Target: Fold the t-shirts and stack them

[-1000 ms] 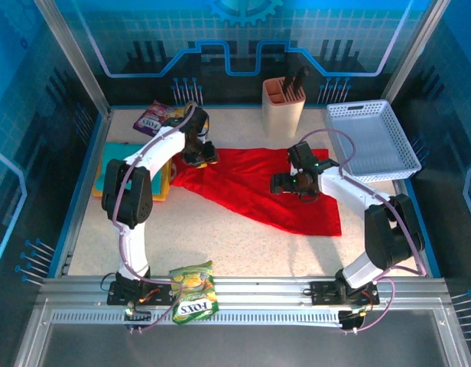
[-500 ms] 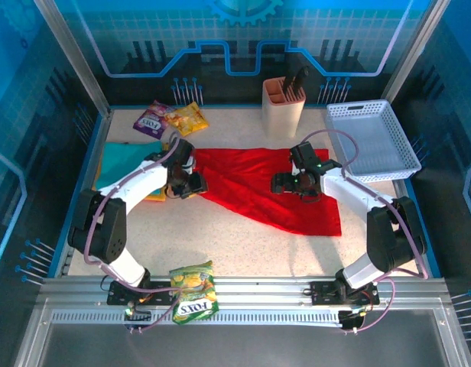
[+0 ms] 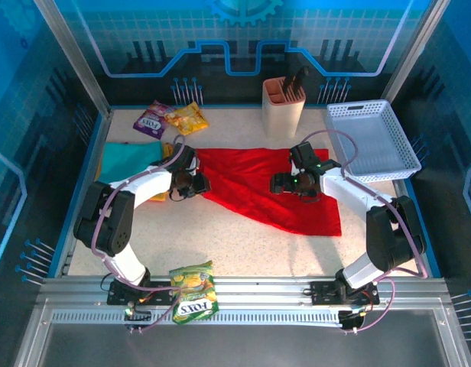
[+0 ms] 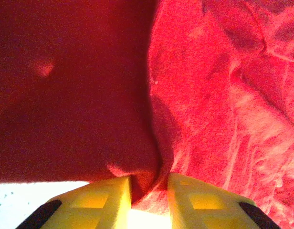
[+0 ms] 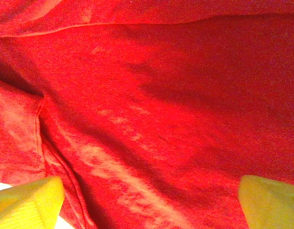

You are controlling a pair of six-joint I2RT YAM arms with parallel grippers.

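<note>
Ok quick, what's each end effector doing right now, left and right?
Left end effector: closed on a fold of the red t-shirt.
Right end effector: open above the red t-shirt, holding nothing.

Left arm [image 3: 144,182] covers most of the orange-yellow t-shirt [image 3: 157,196] and the teal t-shirt [image 3: 128,159] near edge. Red t-shirt [image 4: 209,95] overruns both wrist frames (right gripper [image 5: 149,202] fingers [image 5: 27,202] cropped at the corners). Far packets [image 3: 173,119]: print unreadable.
</note>
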